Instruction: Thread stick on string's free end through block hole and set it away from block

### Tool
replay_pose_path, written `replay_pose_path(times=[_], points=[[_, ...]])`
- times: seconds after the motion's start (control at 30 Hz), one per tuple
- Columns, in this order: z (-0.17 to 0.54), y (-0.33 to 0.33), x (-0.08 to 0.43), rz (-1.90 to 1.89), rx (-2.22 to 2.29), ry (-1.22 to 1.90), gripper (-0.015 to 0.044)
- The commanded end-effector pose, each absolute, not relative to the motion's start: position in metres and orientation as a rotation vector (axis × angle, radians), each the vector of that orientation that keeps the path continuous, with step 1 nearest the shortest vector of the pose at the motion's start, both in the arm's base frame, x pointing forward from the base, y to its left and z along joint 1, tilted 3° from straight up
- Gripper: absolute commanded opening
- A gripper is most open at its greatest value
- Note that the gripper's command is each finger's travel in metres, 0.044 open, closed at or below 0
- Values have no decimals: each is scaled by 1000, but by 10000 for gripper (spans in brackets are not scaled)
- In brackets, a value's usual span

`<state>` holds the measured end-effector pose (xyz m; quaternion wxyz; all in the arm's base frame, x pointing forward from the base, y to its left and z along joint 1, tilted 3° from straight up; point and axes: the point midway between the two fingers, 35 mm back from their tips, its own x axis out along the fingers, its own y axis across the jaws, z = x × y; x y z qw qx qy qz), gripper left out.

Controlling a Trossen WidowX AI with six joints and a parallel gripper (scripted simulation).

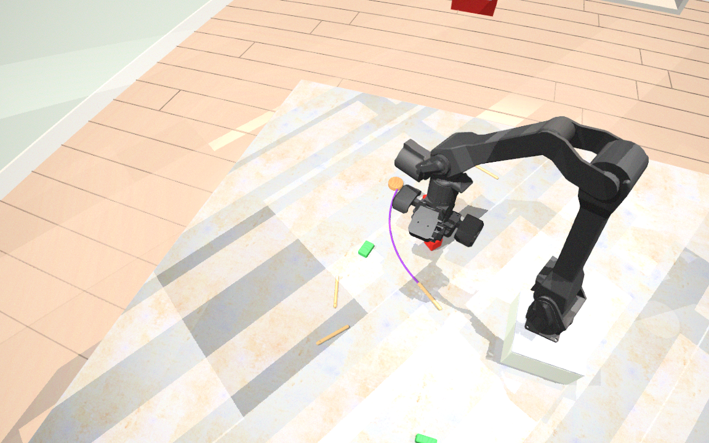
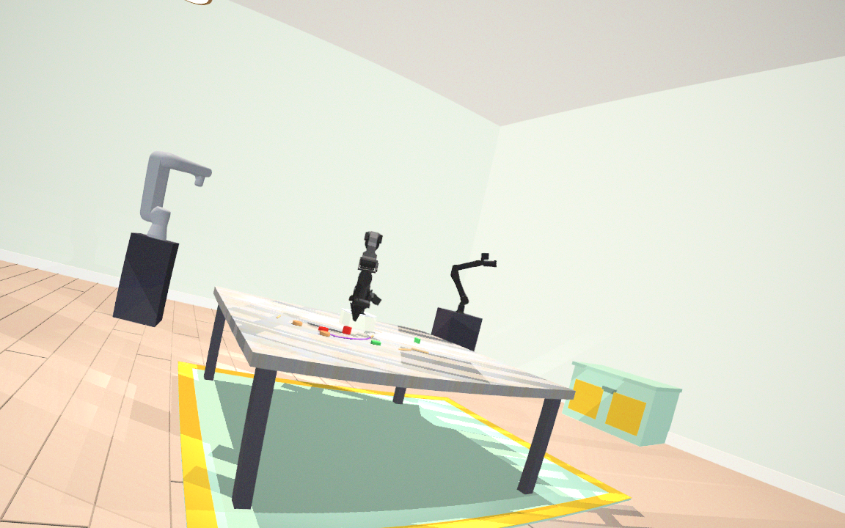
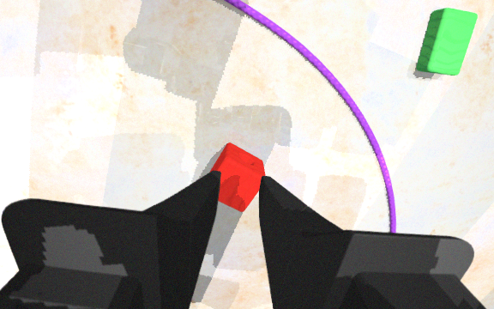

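Observation:
My gripper (image 2: 356,319) (image 3: 240,182) points down over a small red block (image 1: 432,245) (image 2: 347,330) (image 3: 240,178). Its fingers are parted a little, with the block seen between and below the tips in the wrist view. I cannot tell whether they touch it; no clear hole shows. The purple string (image 1: 398,255) (image 3: 340,88) curves over the table (image 1: 208,308) from the round wooden button (image 1: 395,183) (image 2: 324,333) to its stick (image 1: 429,296). The stick lies flat. The arm hides the fingertips in the top view.
Loose sticks (image 1: 336,291) (image 1: 333,335) (image 1: 487,172) lie apart. One green block (image 1: 365,248) (image 2: 375,342) (image 3: 450,40) lies outside the string's curve; another green block (image 1: 426,439) is at the frame's bottom. A second red piece (image 2: 323,328) and another orange piece (image 2: 297,323) show in the exterior view.

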<state>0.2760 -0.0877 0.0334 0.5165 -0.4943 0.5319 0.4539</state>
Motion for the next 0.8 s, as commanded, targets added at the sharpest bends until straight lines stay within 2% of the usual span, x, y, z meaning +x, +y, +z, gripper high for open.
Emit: replay_pose_path(times=[0.0, 0.2, 0.33, 0.57, 0.77], points=[[32, -47, 270, 1431, -1517, 1050, 184], [28, 8, 253, 1928, -1993, 533, 341], [28, 10, 252, 1942, -2007, 513, 440], [28, 10, 252, 1942, -2007, 513, 440], [28, 10, 252, 1942, -2007, 513, 282]])
